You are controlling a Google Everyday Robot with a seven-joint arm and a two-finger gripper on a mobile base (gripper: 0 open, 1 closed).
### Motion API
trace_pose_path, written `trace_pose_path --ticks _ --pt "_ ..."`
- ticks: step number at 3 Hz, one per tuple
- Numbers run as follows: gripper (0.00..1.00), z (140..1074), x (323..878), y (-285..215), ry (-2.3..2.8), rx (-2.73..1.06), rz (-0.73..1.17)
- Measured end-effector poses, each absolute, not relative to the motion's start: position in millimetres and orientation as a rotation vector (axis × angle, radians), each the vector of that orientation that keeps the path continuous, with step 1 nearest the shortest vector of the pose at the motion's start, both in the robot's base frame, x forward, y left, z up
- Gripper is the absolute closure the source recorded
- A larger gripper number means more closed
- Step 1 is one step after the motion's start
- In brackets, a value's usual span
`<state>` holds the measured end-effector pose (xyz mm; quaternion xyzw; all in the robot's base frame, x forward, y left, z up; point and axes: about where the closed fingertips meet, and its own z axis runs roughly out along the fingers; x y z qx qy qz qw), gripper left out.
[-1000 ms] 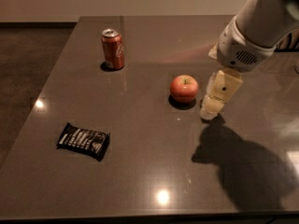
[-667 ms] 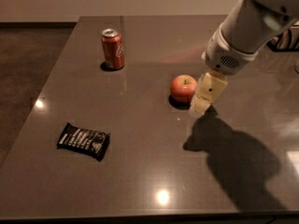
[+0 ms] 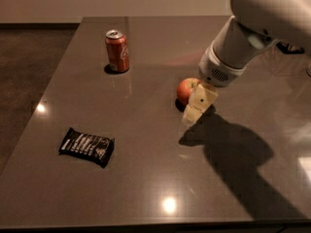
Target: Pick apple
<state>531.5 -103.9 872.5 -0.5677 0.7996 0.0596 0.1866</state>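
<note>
The apple [image 3: 185,89] is round and red-orange and sits on the dark grey table [image 3: 146,178], right of centre. My gripper [image 3: 198,106] hangs from the white arm that comes in from the upper right. Its pale fingers point down and left, right in front of the apple's right side, and cover part of it. The fingertips are close to the table top.
A red-orange soda can [image 3: 117,51] stands upright at the far left of the table. A black snack packet [image 3: 87,146] lies flat near the front left. The arm's shadow falls on the table to the front right. The table's left edge runs beside dark floor.
The arm and gripper have moved left, from beside the apple's right to overlapping its right side. The apple, can and packet have not moved.
</note>
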Motion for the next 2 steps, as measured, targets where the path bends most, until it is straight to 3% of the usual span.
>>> trace_pose_path --ticks 1,2 --pt "0.0 865.3 539.4 -88.6 2.244 -1.6 0.204" --pt "0.15 860.2 548.3 -81.3 2.248 -1.581 0.225"
